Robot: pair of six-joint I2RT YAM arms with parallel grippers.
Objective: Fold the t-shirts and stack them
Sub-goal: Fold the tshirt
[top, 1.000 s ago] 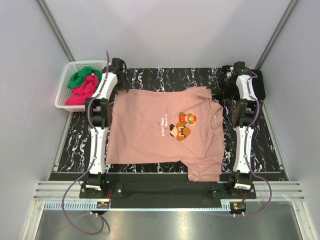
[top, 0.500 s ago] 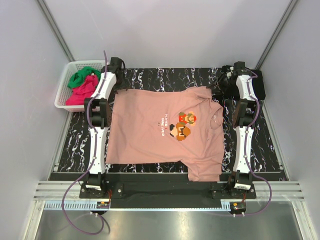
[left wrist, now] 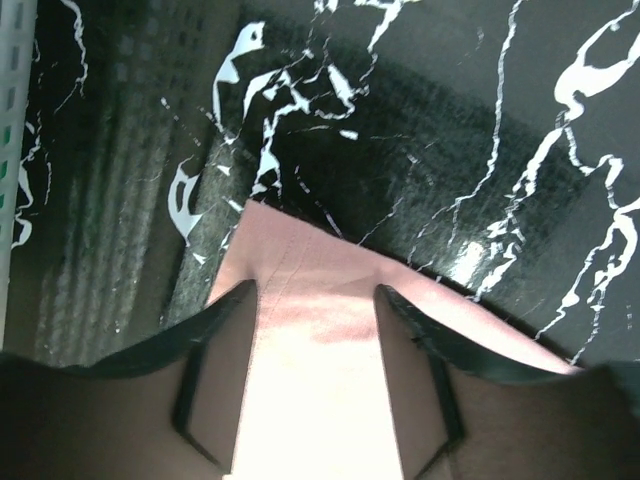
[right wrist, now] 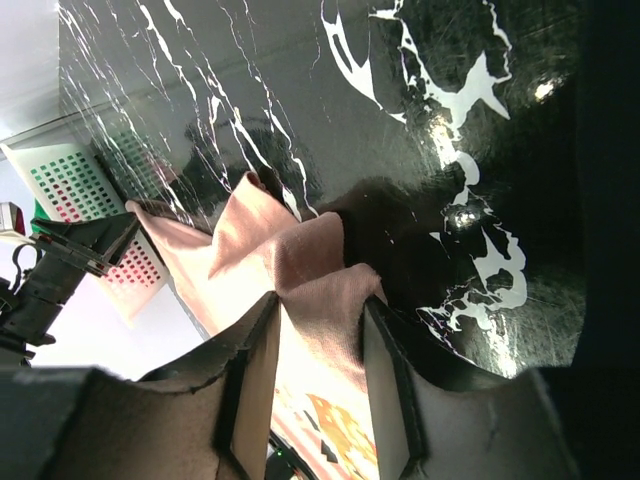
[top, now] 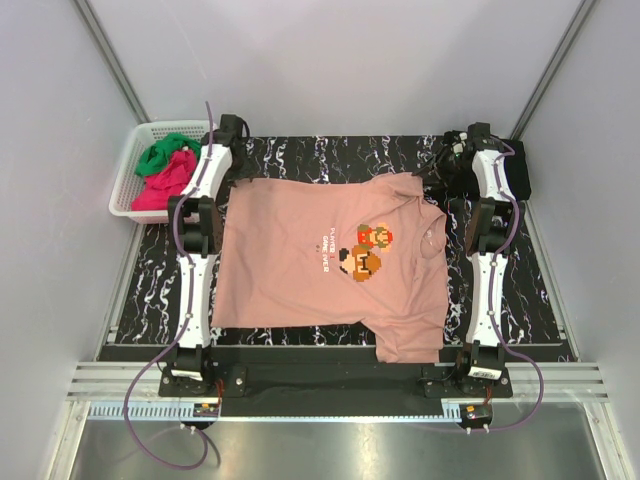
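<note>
1. On the black marbled table (top: 330, 152), a pink shirt (top: 300, 260) spread nearly flat, chest side up, filling the middle between the two arms.
2. Pixel figure and white lettering facing up, right of centre; collar toward the right arm, hem toward the left arm.
3. One sleeve at the near right corner, reaching the table's near edge; the other at the far right, drawn to a point toward the right arm's tip.
4. Left gripper (left wrist: 315, 290) low over the far left corner of the hem. Fingers well apart, one on each side of the corner, flat cloth showing in the gap. No pinch on the cloth.
5. Right gripper (right wrist: 322, 300) down at the far right sleeve. Fingers apart, with a rumpled ridge of pink cloth filling the gap from one finger to the other. Not squeezed, only straddled.
6. Folds of the sleeve raised off the table just beyond the right fingertips.
7. White basket (top: 122, 190) at the far left, on the table and just left of the left arm.
8. Inside the basket, a green shirt (top: 160, 153) bunched at the far end, a red shirt (top: 165, 186) bunched nearer, the two touching.
</note>
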